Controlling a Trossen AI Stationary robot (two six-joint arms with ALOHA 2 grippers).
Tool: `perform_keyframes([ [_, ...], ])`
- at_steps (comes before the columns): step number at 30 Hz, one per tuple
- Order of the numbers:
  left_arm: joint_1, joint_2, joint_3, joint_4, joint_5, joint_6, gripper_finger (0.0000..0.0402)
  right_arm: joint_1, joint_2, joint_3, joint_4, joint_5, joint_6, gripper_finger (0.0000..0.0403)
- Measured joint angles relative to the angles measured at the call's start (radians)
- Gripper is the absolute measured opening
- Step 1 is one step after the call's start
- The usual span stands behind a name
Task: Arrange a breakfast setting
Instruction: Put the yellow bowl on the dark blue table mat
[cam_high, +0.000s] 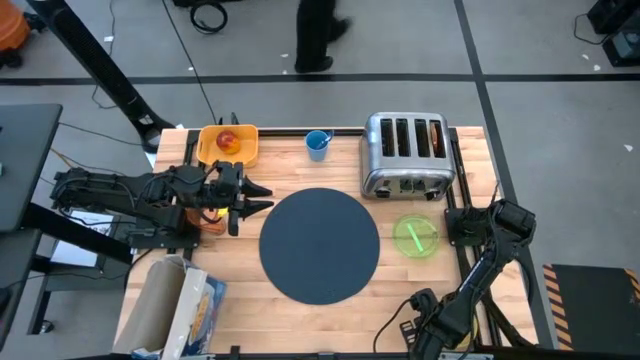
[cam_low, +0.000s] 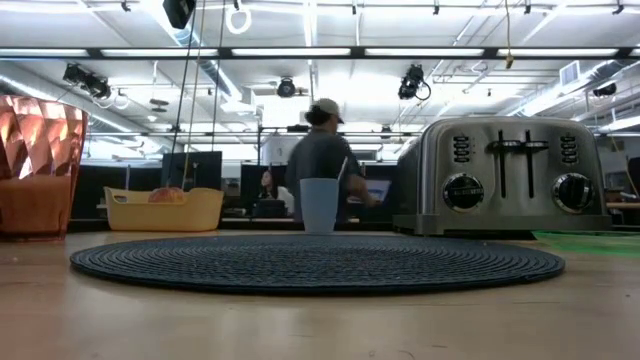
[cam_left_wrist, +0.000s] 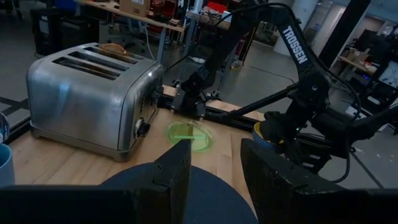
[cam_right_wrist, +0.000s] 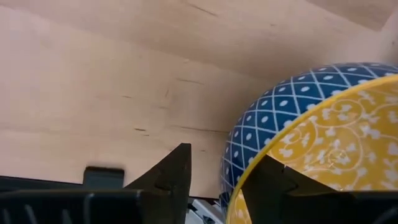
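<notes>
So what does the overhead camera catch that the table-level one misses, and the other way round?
Only the high view shows both arms: the left gripper open beside the mat, the right arm folded at the table's right edge. Only the low view shows the orange tumbler clear of the left arm. Both show the mat, toaster, blue cup, yellow tray and green plate.

Room: grey floor (cam_high: 420, 40) crossed by dark seam lines; open ceiling with fluorescent strip lights (cam_low: 300, 52) and exposed ducting (cam_low: 205, 70); background desks with monitors (cam_low: 190, 170); a person (cam_low: 320, 160) standing there.
</notes>
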Motion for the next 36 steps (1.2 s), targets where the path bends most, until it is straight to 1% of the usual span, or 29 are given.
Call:
perform_keyframes([
  [17, 0.0, 0.0, 0.0, 0.0, 0.0, 0.001, 0.0146, -0.003, -0.001, 0.0, -0.017, -0.008, -0.011, 0.0024],
  [21, 0.0, 0.0, 0.0, 0.0, 0.0, 0.002, 0.0146, -0.005, -0.001, 0.0, -0.016, -0.008, -0.035, 0.0021],
  [24, 0.0, 0.0, 0.0, 0.0, 0.0, 0.003, 0.0146, -0.015, -0.001, 0.003, -0.018, -0.01, -0.081, 0.0023],
  [30, 0.0, 0.0, 0.0, -0.001, 0.0, 0.003, 0.0146, -0.055, -0.002, 0.042, -0.024, 0.009, -0.226, 0.002],
  [36, 0.0, 0.0, 0.0, -0.001, 0.0, 0.004, 0.0146, -0.095, -0.002, 0.087, -0.085, 0.015, -0.406, 0.002],
])
